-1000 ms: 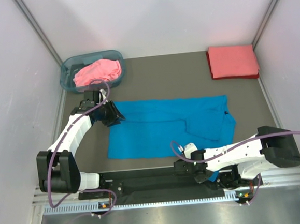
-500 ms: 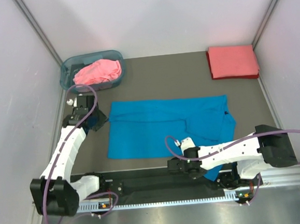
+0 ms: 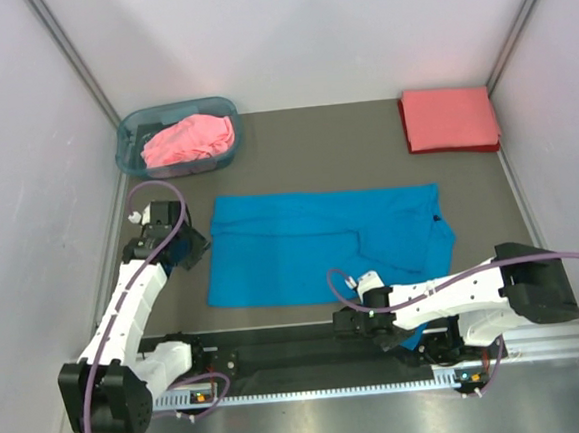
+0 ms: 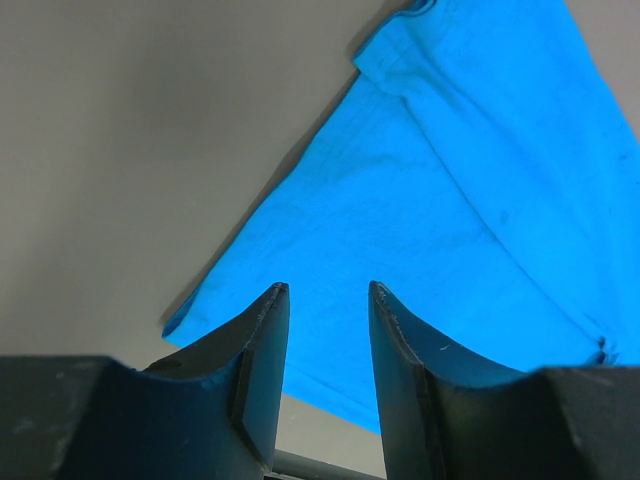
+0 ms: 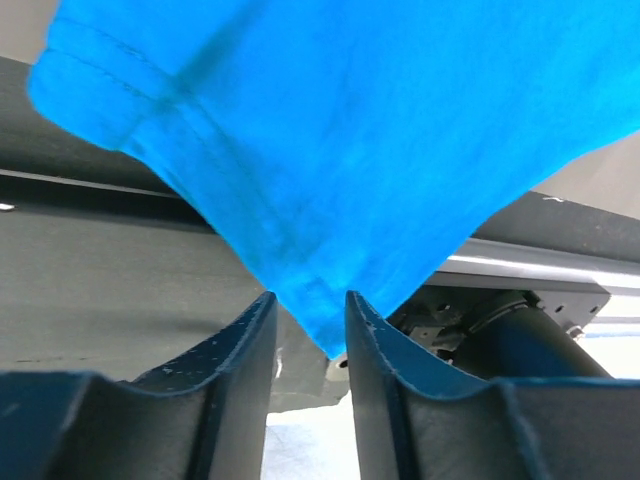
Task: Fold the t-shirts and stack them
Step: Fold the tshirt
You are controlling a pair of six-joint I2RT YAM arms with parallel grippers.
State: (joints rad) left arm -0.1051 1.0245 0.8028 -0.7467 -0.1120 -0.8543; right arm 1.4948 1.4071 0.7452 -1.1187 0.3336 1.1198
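Step in hand, as judged: first fold of the blue t-shirt (image 3: pixel 312 245), grips not yet made.

- The blue t-shirt is spread roughly flat at mid-bench (image 3: pixel 314 144). One near corner is draped over the bench's near edge under the right arm.
- The coral-red t-shirt (image 3: pixel 449 119) is folded at the far right corner. The pink t-shirt (image 3: pixel 188 139) is bunched in the basket (image 3: pixel 129 154) at the far left.
- The left end effector (image 4: pixel 325 290) is released, with nothing between its fingers. It is held just beside the shirt's left edge, above the cloth and apart from it.
- The right end effector (image 5: pixel 308 297) is at the near edge. Its fingers are narrowly parted, with the hanging corner's tip between them. Background shows in the gap below the tip, so the end effector is read as released, not clamped.

Next move, as judged:
- The right fingers need to be closed on that corner.
- The left end effector needs to be lowered onto the left edge and closed there.
- Both ends then need to be lifted together and carried across evenly, or the cloth may be dragged into wrinkles.

Pink shirt yet to be handled.
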